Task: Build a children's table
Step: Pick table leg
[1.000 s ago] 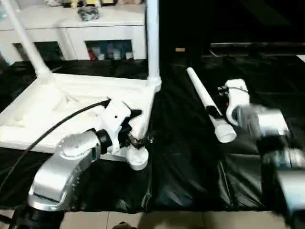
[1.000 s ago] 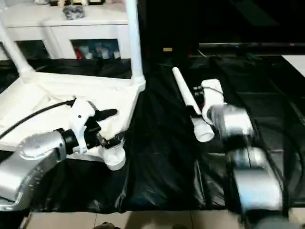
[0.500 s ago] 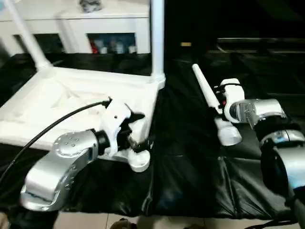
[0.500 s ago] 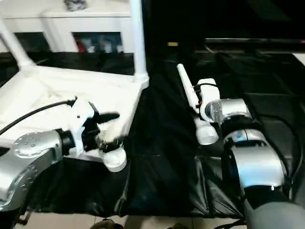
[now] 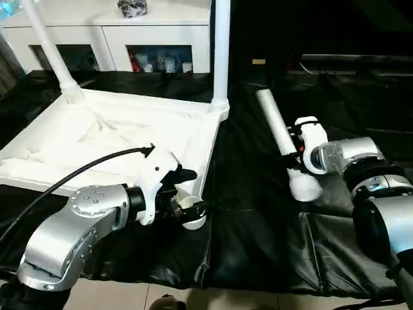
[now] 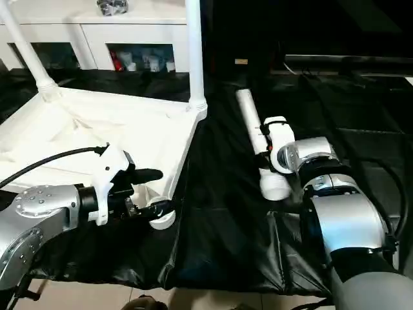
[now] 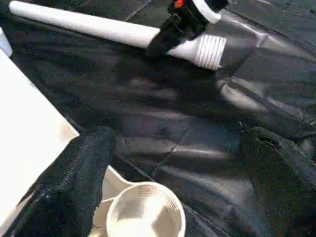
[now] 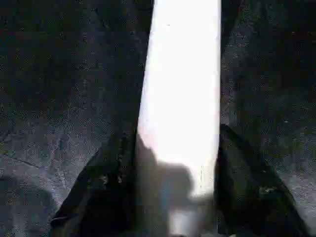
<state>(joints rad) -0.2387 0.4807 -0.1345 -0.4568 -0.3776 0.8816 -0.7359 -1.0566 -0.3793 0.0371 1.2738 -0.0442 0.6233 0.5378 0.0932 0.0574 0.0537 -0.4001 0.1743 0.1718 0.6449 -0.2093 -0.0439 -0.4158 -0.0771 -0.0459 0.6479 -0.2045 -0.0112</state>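
Nearest, the left end effector hangs wide open at the empty round corner socket of the upturned white plastic tabletop, its jaws straddling the cup without touching it. Further out, the right end effector has narrowed around the loose white tubular leg lying on the black sheet; a second ago it stood wide beside it. Probably that leg goes into this socket next. At the far edge, two upright legs are already seated.
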